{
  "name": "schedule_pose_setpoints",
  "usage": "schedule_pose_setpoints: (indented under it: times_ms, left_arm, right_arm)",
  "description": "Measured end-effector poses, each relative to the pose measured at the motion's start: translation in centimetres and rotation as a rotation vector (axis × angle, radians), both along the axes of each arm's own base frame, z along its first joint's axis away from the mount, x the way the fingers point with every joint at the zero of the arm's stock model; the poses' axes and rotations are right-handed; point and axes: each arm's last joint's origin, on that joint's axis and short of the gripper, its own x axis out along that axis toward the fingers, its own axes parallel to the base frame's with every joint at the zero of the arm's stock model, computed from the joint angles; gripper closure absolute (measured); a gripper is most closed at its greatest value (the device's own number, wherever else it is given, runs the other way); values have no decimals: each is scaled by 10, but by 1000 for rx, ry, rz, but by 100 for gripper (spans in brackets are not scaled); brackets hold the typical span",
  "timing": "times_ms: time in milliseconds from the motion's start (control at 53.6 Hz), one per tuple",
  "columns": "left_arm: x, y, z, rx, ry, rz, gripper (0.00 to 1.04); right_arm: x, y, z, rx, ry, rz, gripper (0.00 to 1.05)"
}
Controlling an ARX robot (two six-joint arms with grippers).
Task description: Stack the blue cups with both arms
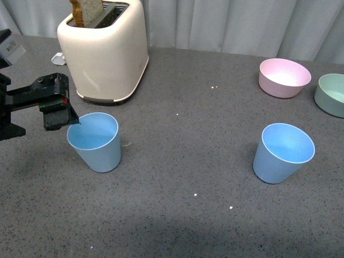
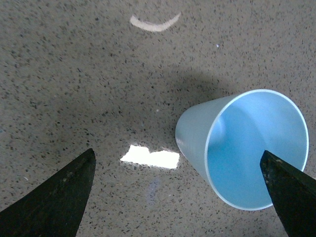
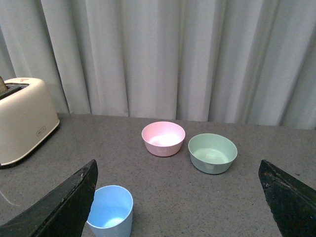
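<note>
Since the left blue cup (image 1: 95,142) and right blue cup (image 1: 283,153) look light, stiff and slick, grab at the rim; left gripper (image 1: 62,115) and right gripper (image 3: 177,165) both gape open.

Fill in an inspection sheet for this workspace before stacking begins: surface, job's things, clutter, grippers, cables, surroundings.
Surface: grey speckled table, a few white specks.
Job's things: left blue cup and right blue cup, both upright, far apart, not stacked.
Clutter: cream toaster with bread in it; pink bowl; green bowl.
Grippers: left gripper open by the left cup's rim, contact unclear; right gripper open, holding nothing.
Cables: none certain; small white object behind the toaster, unclear.
Surroundings: pale curtain behind the table.
</note>
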Motion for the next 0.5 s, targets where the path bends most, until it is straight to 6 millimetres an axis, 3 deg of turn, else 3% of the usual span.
schedule_pose_setpoints:
  times_ms: [149, 354, 503]
  left_arm:
    - [8, -7, -5, 11, 34, -19, 7]
    - [17, -15, -10, 28, 65, -36, 47]
    - [17, -16, -13, 29, 76, -38, 67]
  right_arm:
    - [0, 0, 0, 0, 0, 0, 10]
    - [0, 0, 0, 0, 0, 0, 10]
    - [0, 0, 0, 0, 0, 0, 10]
